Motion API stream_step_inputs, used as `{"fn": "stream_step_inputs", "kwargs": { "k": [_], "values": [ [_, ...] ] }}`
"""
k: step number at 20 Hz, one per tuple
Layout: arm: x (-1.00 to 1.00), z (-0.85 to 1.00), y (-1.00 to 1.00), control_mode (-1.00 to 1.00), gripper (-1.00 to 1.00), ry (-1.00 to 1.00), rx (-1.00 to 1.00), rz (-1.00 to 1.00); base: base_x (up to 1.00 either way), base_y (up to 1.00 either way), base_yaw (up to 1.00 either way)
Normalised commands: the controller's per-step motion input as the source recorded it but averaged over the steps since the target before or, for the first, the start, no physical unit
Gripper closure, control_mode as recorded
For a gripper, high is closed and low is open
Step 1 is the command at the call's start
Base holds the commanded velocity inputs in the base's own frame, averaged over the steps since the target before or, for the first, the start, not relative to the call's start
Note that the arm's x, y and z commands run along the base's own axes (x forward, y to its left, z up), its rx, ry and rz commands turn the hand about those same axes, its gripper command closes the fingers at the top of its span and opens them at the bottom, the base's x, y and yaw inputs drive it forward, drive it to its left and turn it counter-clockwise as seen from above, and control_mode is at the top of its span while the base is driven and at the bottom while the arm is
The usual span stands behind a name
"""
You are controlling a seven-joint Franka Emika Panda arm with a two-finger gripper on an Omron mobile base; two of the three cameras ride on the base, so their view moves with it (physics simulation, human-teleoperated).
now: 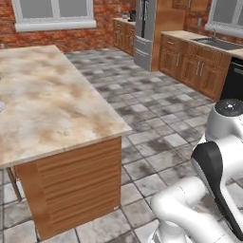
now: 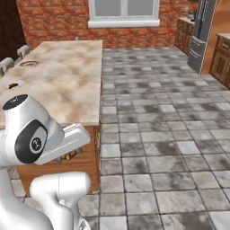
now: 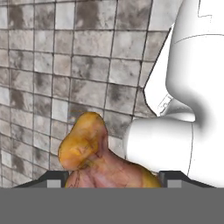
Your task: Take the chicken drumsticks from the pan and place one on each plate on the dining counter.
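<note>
Hand view: a golden-orange drumstick point(image 3: 94, 157) sits between the two dark fingers point(image 3: 54, 180), whose tips alone rise at the lower edge; its bulbous end points up and its lower part is cut off below. The fingers stand wide apart, one at each flank of the meat, grasping the drumstick. Behind it lies the grey tiled floor point(image 3: 65, 65). Right base view: the long marbled worktop point(image 2: 67, 76) runs away from the base, with the arm folded low in front of it. Near the worktop's left edge lie two small round plates, the farther one point(image 2: 29, 64) with a dark centre, the nearer one point(image 2: 12, 85) holding something small and dark that is too small to identify. White stool cushions point(image 2: 6, 64) show just beyond that edge. A little orange patch of the drumstick point(image 2: 68, 156) peeks out under the arm's forearm, against the worktop's wooden side; the grey fingertips show on either side of it. Left base view: the same worktop point(image 1: 47, 99) fills the left half, its far left cut off, with wooden cabinets point(image 1: 194, 64) and a steel fridge point(image 1: 144, 33) across the floor.
</note>
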Motion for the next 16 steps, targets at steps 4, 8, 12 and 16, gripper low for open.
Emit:
{"fn": "stream_step_inputs", "kwargs": {
  "k": [4,8,12,16],
  "values": [
    [0.0,0.0,0.0,1.0,1.0,0.0,0.0,0.0,0.03,1.0,-0.19],
    [0.0,0.0,0.0,1.0,1.0,0.0,0.0,0.0,0.12,1.0,-0.24],
    [0.0,0.0,0.0,1.0,1.0,0.0,0.0,0.0,0.14,1.0,-0.26],
    [0.0,0.0,0.0,1.0,1.0,0.0,0.0,0.0,0.16,1.0,-0.3]
  ]
}}
